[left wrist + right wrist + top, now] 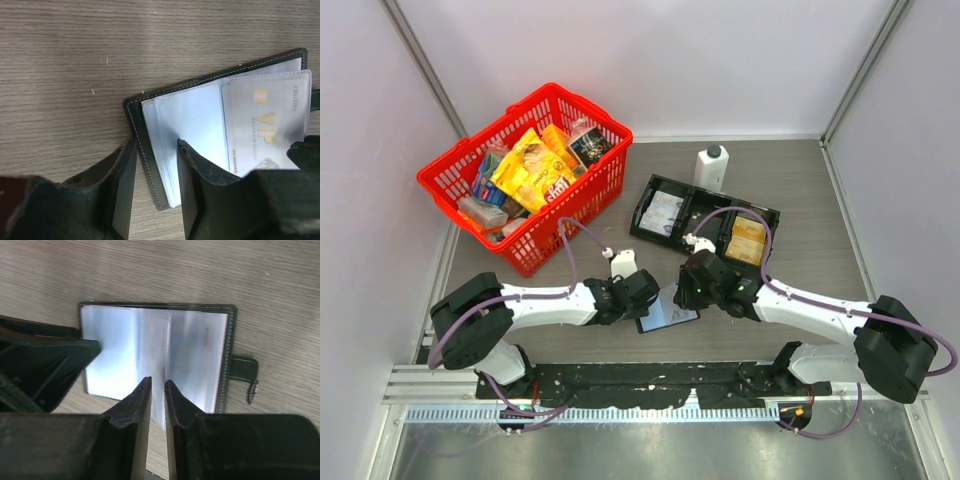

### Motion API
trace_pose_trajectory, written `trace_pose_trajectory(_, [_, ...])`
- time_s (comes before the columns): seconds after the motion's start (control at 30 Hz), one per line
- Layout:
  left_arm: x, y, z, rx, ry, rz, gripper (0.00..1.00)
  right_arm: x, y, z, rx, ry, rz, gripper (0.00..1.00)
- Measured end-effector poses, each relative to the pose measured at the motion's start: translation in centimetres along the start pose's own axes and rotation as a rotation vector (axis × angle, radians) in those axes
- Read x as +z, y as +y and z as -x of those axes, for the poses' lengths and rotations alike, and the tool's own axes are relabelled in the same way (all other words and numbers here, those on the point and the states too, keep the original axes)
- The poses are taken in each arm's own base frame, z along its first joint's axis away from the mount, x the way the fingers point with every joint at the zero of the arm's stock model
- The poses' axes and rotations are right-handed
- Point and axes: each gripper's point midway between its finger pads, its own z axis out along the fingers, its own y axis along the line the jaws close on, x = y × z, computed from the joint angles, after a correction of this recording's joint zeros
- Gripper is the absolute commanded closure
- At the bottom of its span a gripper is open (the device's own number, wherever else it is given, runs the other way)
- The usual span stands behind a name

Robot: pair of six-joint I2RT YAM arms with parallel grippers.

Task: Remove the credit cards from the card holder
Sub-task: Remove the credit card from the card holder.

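Card holder (pixel 190 120) open flat: glossy clear sleeves, stitched black rim.

One high view, two close wrist views.
The top camera looked down from behind the arms (pixel 550 300) over the whole surface (pixel 800 190); each wrist camera peered close past its own fingers (pixel 200 190) at the shared card holder (pixel 125 350) just beyond their tips.

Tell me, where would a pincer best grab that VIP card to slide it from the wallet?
Likely the long edge of the VIP card that faces the right pincer, pinched across both flat faces, coming in from that side of the card holder. The card lies flat in a clear sleeve, so only a thin edge gives purchase.
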Motion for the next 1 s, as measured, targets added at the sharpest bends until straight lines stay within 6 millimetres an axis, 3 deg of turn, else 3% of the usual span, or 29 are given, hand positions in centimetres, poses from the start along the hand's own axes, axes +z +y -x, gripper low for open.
trace_pose_trajectory(0.33, [-0.2, -0.1, -0.2, -0.033, -0.006, -0.019, 0.60, -1.0, 4.8, 1.1, 0.024, -0.021, 0.238, 0.69])
trace_pose_trajectory(0.5, [-1.0, 1.2, -0.6, -0.077, -0.009, -0.021, 0.57, 0.1, 5.6, 0.1, 0.031, 0.029, 0.275, 0.64])
trace_pose_trajectory(0.7, [-2.8, 3.0, -0.1, -0.129, -0.037, -0.018, 0.55, 0.6, 5.4, -0.5, 0.038, 0.046, 0.271, 0.57])
trace_pose_trajectory(0.83, [-4.2, 1.9, 1.1, -0.155, -0.065, -0.080, 0.56, 0.0, 4.4, 0.1, 0.060, 0.005, 0.277, 0.55])
trace_pose_trajectory(1.0, [-4.7, -0.2, 1.6, -0.143, -0.061, -0.168, 0.66, -0.1, 1.9, 1.1, 0.143, -0.046, 0.302, 0.55])
